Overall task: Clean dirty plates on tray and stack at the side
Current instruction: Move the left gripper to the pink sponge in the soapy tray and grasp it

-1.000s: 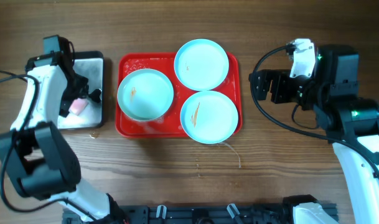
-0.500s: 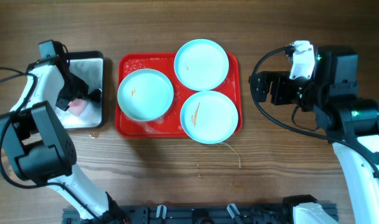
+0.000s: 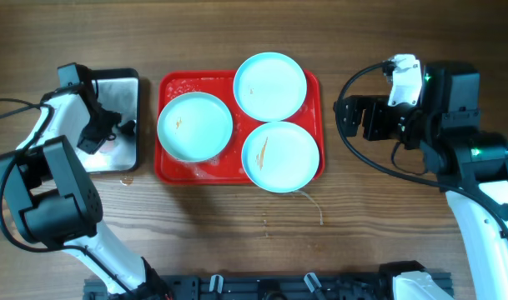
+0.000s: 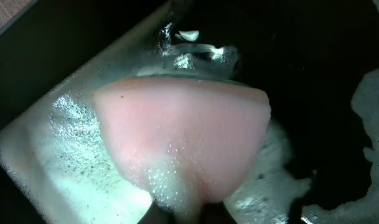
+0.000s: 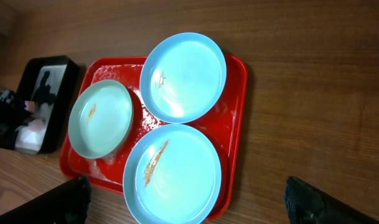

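The tray point(image 3: 166, 171) lies at mid-counter point(image 3: 237, 242). Three things are carried on it: the left plate point(image 3: 195, 137), the far plate point(image 3: 274, 79) and the near plate point(image 3: 287, 162). The far plate and the near plate are set close together on the right half, and each overhangs the rim a little. A thin brown streak is seen on the near plate, a smaller brown mark on the left plate, and a faint mark on the far plate. Patches of suds point(image 3: 208, 172) are seen on the red floor between the plates.

A black tub point(image 3: 124, 87) is placed just left of the tray. The left end effector point(image 3: 103, 133) is lowered into it. In the left wrist view a pink sponge point(image 4: 183, 143), foamy along its lower edge, fills most of the picture above sudsy water. The fingers are hidden there, so it cannot be told whether the sponge is grasped.

The right end effector point(image 3: 344, 117) is held over bare counter to the right of the tray, apart from every plate. Its fingers point(image 5: 68, 199) are spread wide, with nothing between them.
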Tool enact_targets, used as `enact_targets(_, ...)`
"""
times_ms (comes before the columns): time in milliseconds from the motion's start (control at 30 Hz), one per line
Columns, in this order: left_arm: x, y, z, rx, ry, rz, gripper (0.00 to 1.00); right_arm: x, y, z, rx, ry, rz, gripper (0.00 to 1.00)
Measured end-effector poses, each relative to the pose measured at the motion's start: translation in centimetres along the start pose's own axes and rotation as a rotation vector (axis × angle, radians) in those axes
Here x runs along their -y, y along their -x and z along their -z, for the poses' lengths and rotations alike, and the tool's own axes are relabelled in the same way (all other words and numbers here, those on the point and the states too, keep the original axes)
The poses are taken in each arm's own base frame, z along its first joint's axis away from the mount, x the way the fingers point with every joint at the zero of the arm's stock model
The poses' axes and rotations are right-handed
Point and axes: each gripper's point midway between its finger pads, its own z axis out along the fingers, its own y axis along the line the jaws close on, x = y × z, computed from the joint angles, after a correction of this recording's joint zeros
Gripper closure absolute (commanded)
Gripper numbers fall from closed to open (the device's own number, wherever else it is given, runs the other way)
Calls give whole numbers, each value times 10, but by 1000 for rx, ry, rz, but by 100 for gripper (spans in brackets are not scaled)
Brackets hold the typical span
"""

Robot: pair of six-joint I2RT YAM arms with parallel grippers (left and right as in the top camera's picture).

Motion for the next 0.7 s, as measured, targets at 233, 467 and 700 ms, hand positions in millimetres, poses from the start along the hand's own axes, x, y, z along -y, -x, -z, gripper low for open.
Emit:
enact_targets(233,54,40,30,107,-227,31,91,0,0,0,-1,0,0,0)
enact_targets(467,114,30,58,211,-349,-57,87,0,-2,0,-8,-1,-3,0)
enact_targets(700,117,12,13,172,-258,-92,83,1,-4,0,-17,-2,-6,0)
